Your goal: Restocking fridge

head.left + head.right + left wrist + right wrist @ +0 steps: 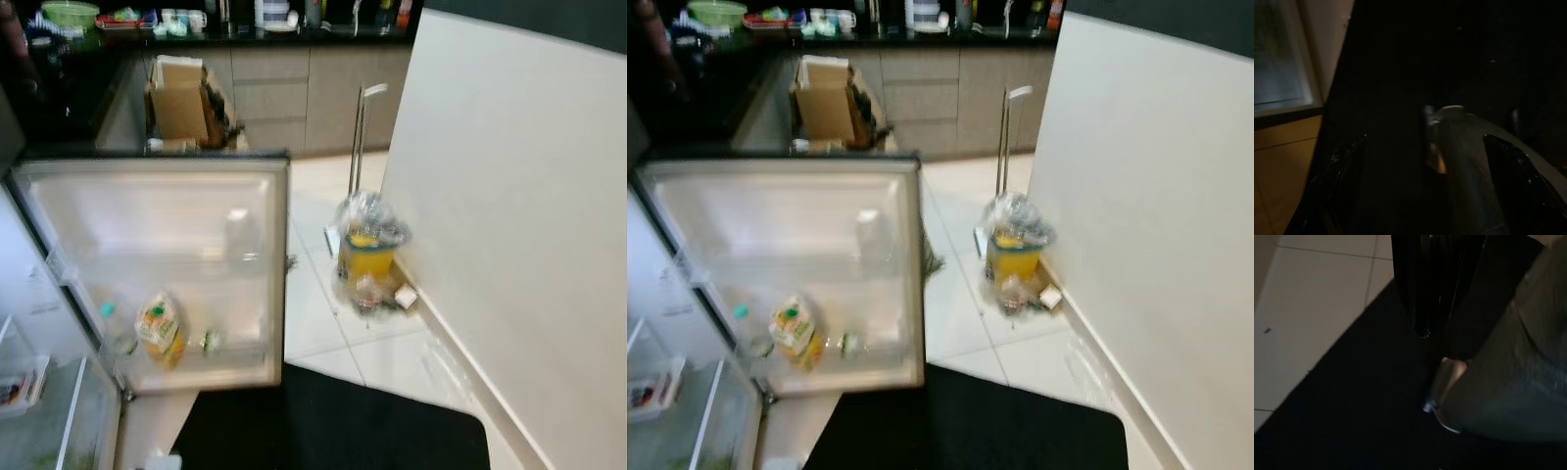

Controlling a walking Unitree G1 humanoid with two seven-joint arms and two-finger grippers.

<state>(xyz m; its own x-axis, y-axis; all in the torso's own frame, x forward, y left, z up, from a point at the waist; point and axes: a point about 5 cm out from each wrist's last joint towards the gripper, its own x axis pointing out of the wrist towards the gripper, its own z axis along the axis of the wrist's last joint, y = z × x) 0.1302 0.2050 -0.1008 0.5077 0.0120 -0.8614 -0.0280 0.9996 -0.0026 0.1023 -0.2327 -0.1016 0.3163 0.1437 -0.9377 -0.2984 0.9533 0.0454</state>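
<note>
Fridge door point(157, 264) stands open on my left, its inner side facing me. The low door shelf holds a juice carton point(160, 328), tilted, with a small bottle point(110, 318) left of it and another small item point(209, 342) to its right. Fridge interior point(49, 411) sits at the near left, shelves partly visible.

My left gripper point(1425, 166) moves in the dark, fingers apart, nothing between them. My right gripper point(1427, 289) hangs over the black mat point(333, 421), fingers together, empty.

No item in hand, so restocking looks not yet started, or between items.

Bagged bin point(370, 250) stands on the tiles to the right, by the white wall point(509, 215), litter at its base. Cardboard box point(181, 98) sits far, behind the door.

Risks: the views are blurred, so a reach now could miss. The tilted carton could topple if the door gets bumped or swung. Stepping right could catch the bin. The mat edge could snag a foot.
</note>
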